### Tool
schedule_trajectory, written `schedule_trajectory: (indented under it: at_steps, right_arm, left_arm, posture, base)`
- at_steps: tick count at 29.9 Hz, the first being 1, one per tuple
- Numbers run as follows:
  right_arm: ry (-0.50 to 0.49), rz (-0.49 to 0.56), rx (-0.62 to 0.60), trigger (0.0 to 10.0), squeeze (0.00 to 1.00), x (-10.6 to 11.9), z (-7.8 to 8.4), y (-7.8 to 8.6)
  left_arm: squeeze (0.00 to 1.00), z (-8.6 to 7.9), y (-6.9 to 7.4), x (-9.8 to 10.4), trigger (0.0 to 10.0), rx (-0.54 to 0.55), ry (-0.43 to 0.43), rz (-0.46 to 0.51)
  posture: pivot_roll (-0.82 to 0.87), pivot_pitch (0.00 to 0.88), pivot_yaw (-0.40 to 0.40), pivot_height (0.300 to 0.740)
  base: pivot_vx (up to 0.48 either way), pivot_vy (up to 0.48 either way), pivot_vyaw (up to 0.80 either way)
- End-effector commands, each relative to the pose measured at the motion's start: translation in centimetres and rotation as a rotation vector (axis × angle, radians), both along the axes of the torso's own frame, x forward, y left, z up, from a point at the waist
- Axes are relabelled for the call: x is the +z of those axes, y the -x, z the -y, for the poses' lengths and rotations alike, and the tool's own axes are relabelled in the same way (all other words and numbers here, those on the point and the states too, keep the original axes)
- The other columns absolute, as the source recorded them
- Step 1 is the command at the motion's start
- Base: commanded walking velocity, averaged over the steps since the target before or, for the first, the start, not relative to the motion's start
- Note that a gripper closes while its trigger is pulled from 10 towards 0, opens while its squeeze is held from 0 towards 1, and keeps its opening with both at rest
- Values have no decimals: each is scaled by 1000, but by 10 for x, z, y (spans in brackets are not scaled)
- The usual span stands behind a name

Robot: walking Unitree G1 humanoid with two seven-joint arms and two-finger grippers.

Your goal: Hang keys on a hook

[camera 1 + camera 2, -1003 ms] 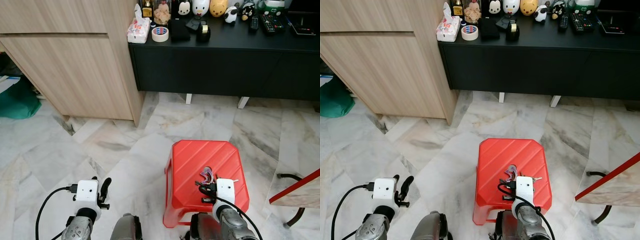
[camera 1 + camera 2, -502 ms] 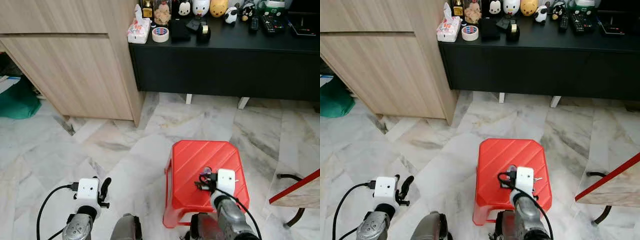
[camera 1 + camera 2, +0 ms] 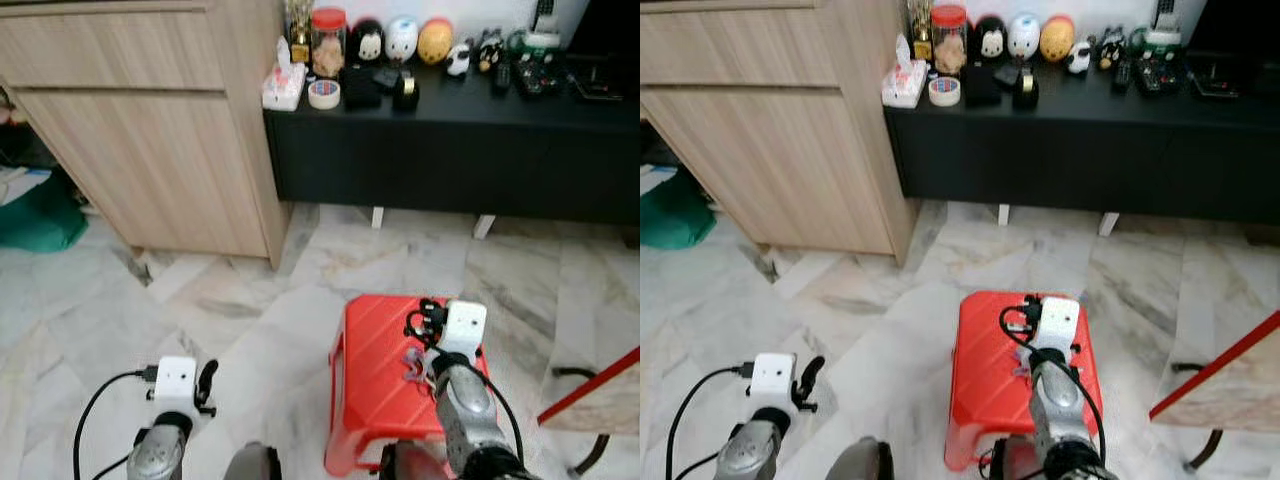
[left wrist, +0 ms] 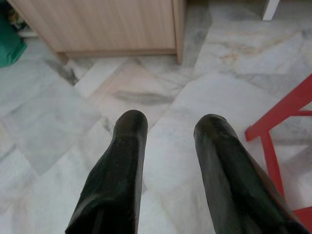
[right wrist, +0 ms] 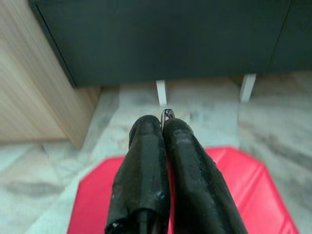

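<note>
Right gripper (image 3: 432,322) hangs above the red stool (image 3: 375,385), keys (image 3: 413,362) dangling beneath. Right wrist view: its 2 fingers (image 5: 146,161) pinch a key ring (image 5: 167,114). Left wrist view: left gripper (image 4: 168,127) is spread over marble floor (image 4: 58,107).

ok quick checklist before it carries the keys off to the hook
1. Right claw shut on the keys: ok, a metal ring pokes out at the fingertips.
2. Keys off the red stool: ok, they dangle under the raised claw.
3. Left claw free: ok, open over the marble floor, holding nothing.
4. Hook located: cannot tell.
5. Grip security: cannot tell, very little metal shows past the fingertips.
</note>
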State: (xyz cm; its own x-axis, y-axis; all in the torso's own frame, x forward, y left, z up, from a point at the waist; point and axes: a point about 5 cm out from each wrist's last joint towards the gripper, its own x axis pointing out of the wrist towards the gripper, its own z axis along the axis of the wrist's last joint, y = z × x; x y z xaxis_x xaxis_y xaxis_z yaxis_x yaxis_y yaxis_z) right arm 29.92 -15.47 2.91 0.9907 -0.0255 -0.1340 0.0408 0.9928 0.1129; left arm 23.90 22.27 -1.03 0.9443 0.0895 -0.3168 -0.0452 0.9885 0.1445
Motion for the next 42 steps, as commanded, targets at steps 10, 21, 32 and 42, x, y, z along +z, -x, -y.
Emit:
schedule_trajectory:
  at_steps: [10,21,32,42]
  right_arm:
    - [7,62,12,10000,0,9,3,2]
    - [3,56,12,10000,0,11,1,-2]
    - [2,45,3,10000,0,10,2,-1]
    - [-21,27,-13,10000,0,8,4,-1]
  left_arm:
    - [0,-19,57,-50,10000,141,-4,-321]
    - [0,-18,63,-57,10000,139,-10,-374]
    - [0,-17,70,-61,10000,147,-3,-405]
    - [0,-10,70,-64,10000,132,10,-436]
  posture:
    - [0,0,-20,674]
    - [-1,0,-15,740]
    - [0,0,-15,740]
    - [2,0,-25,740]
  base:
    - [0,0,0]
    - [0,0,0]
    - [0,0,0]
    - [0,0,0]
